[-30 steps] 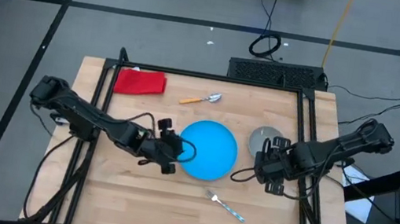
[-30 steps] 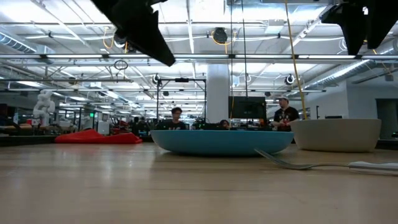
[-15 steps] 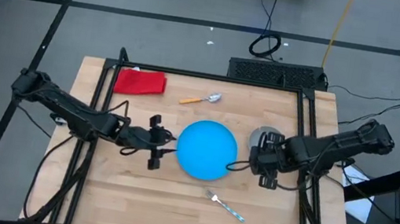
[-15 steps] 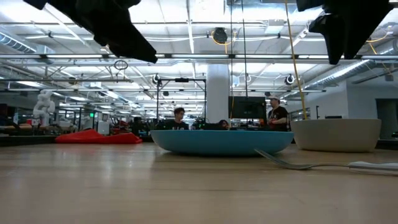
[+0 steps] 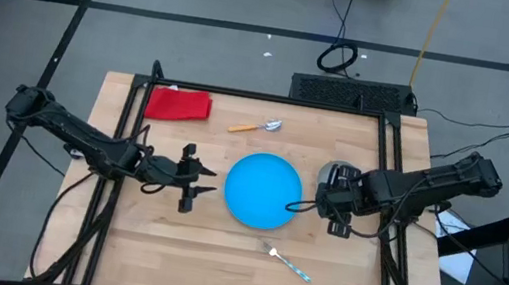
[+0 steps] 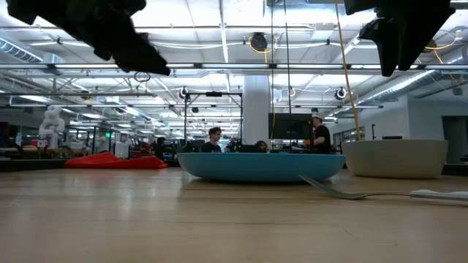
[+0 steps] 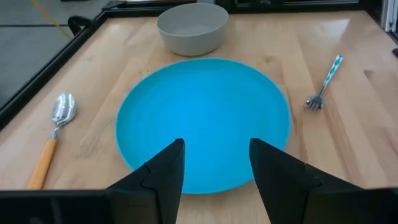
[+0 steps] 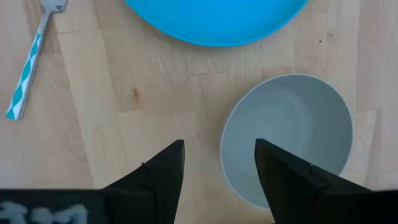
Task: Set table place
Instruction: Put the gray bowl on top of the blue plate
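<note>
Your left gripper (image 5: pixel 189 185) is pulling back from the round bright-blue plate (image 5: pixel 263 191), now just ahead of its parted, empty fingers, while your right gripper (image 5: pixel 335 208) is hanging still over the small grey bowl (image 8: pixel 286 138), jaws apart and holding nothing, probably to lift it onto the plate. You are leaving the orange-handled silver spoon (image 5: pixel 255 125) and patterned-handled fork (image 5: pixel 287 262) apart on the light-wood table (image 5: pixel 215 268), either side of the plate.
</note>
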